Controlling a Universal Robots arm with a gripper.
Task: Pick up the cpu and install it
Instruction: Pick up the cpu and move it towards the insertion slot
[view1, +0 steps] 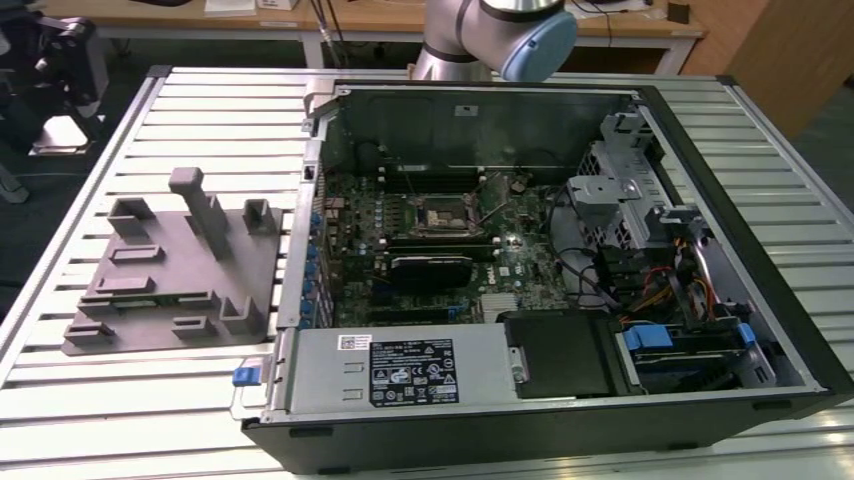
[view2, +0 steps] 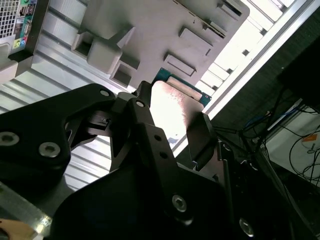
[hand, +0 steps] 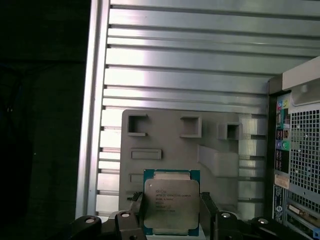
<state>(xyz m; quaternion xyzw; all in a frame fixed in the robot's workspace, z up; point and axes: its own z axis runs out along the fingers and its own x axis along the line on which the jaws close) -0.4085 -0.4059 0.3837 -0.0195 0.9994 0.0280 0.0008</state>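
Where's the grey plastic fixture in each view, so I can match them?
Exterior view: grey fixture on the slatted table, at the exterior view's left of the computer case.
First wrist view: grey fixture behind the cpu gripped by the hand, beside the computer case.
Second wrist view: grey fixture beyond the cpu.
Shared landmark: the computer case.

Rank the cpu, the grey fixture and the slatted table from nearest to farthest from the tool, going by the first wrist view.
1. The cpu, held in the tool itself.
2. The grey fixture, behind the cpu and apart from it.
3. The slatted table, beneath the fixture and stretching beyond it.
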